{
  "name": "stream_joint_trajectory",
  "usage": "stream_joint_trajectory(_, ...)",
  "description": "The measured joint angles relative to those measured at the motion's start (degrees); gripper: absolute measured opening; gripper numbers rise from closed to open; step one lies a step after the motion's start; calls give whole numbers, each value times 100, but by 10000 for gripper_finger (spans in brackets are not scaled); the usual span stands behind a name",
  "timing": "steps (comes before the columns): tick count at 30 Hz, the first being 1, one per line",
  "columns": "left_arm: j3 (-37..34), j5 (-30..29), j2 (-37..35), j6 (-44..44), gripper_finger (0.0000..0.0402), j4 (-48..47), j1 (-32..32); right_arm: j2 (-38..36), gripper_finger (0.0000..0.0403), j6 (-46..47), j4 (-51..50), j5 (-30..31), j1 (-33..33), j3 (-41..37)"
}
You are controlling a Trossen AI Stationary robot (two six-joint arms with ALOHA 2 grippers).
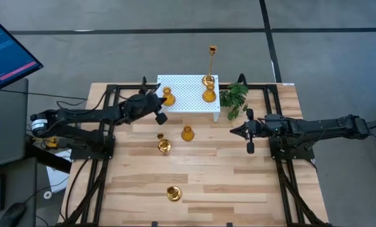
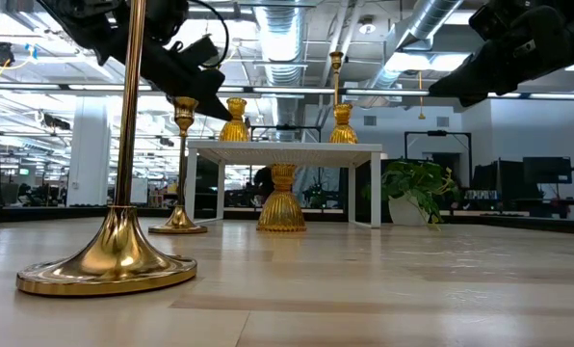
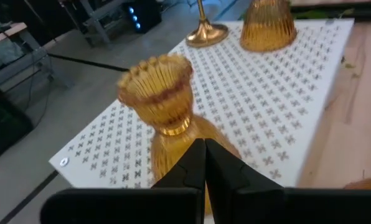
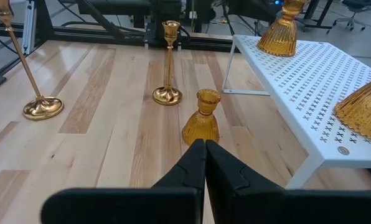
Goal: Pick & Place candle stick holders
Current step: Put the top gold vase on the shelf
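My left gripper [image 3: 205, 163] hung fingers pressed together, empty, just left of a squat ribbed amber-gold candle holder [image 3: 164, 112] on the white perforated stand [image 3: 260, 99]; my right gripper [image 4: 205, 163] waited likewise closed.

We saw a white perforated stand [image 1: 191, 94] sitting at the far side of the wooden slatted table [image 1: 238, 183], its legs resting on the boards. Just beside its right end lay a green plant sprig [image 1: 234, 98]. A monitor [image 1: 5, 53] with a lit blue screen stood off the table's left, above grey floor [image 1: 327, 50].
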Motion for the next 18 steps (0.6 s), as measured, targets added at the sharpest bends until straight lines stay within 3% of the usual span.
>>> stream_joint_trajectory(12, 2, 815, 820, -1, 4, 991, 544, 0, 0, 0, 9, 0, 0, 0)
stream_joint_trajectory(18, 2, 654, 732, 107, 3, 1087, 489, 1, 0, 2, 7, 0, 0, 0)
